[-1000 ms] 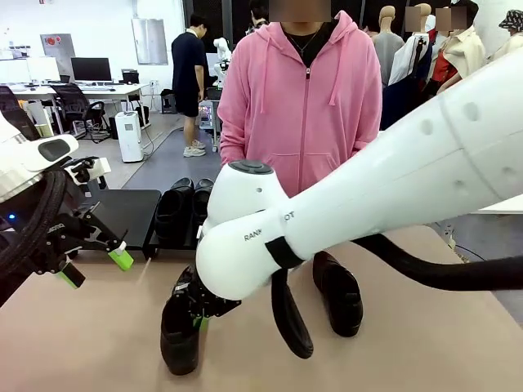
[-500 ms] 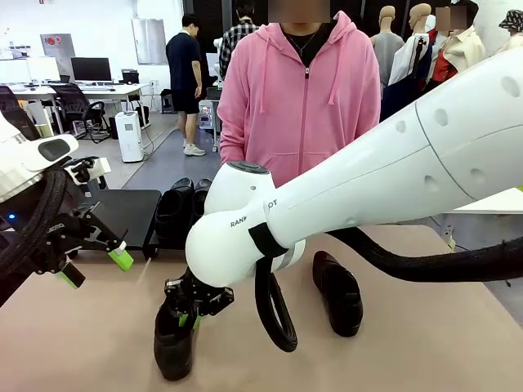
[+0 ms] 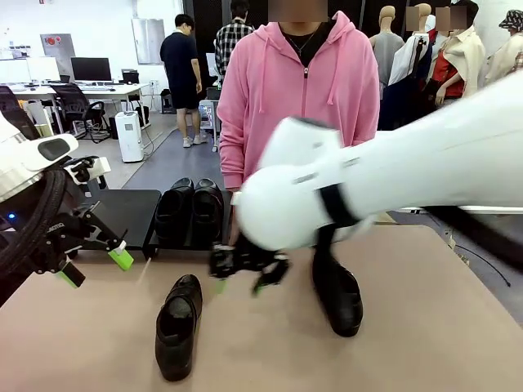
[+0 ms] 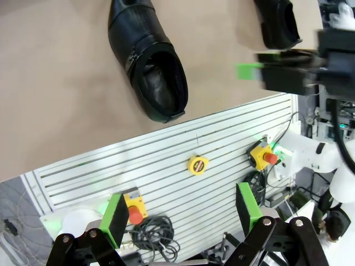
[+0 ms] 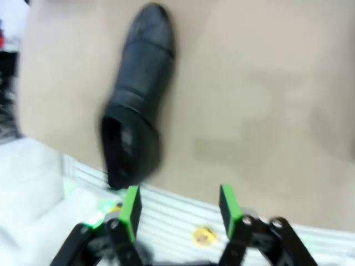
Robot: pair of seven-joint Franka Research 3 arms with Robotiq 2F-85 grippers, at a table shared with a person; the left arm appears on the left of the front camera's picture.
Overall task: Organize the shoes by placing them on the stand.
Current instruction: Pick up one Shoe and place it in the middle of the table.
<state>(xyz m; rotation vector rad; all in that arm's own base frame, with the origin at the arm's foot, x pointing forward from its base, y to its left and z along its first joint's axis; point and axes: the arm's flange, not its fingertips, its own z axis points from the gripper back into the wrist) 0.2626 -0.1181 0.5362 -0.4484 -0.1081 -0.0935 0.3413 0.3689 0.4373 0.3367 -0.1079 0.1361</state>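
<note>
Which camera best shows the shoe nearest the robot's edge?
Left wrist view: the shoe is sharp, close, opening visible. The front view shows the shoe whole but smaller; in the right wrist view the shoe is blurred.

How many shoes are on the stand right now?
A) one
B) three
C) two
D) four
C: the stand holds the first shoe beside the second shoe, while the third shoe and the fourth shoe lie on the table.
</note>
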